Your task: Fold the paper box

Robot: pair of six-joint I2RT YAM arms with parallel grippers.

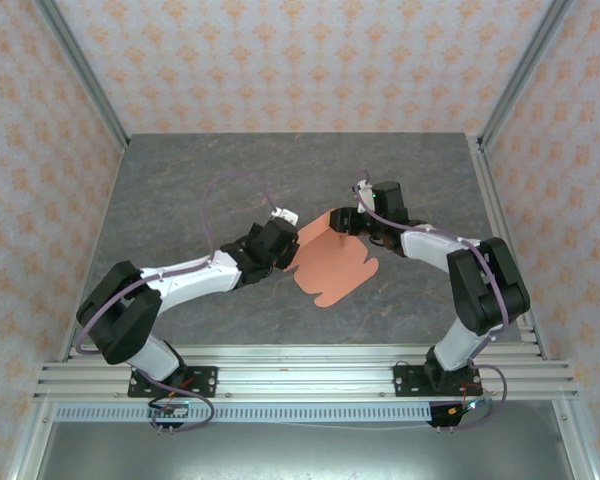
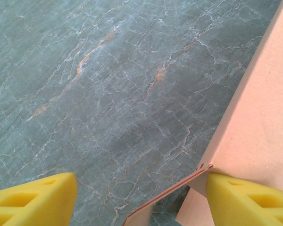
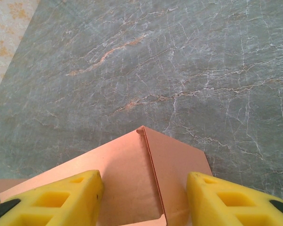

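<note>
The paper box (image 1: 332, 268) is a salmon-orange die-cut sheet lying mid-table, its far part lifted into upright panels (image 1: 323, 232). My right gripper (image 1: 343, 222) reaches in from the right; in the right wrist view a folded corner of the paper box (image 3: 146, 174) stands like a tent between the yellow fingers (image 3: 54, 200), which press on the panels at either side of the crease, and the right gripper (image 3: 144, 202) is part open around it. My left gripper (image 1: 286, 250) is at the sheet's left edge. The left gripper (image 2: 141, 202) stands open; its right finger (image 2: 247, 200) touches a raised panel (image 2: 264, 122), and a thin folded edge (image 2: 170, 195) crosses the gap.
The grey marbled tabletop (image 1: 200, 190) extends around the sheet. Patterned walls and metal frame posts (image 1: 80, 70) enclose the table on three sides. A rail (image 1: 300, 375) carries both arm bases at the near edge.
</note>
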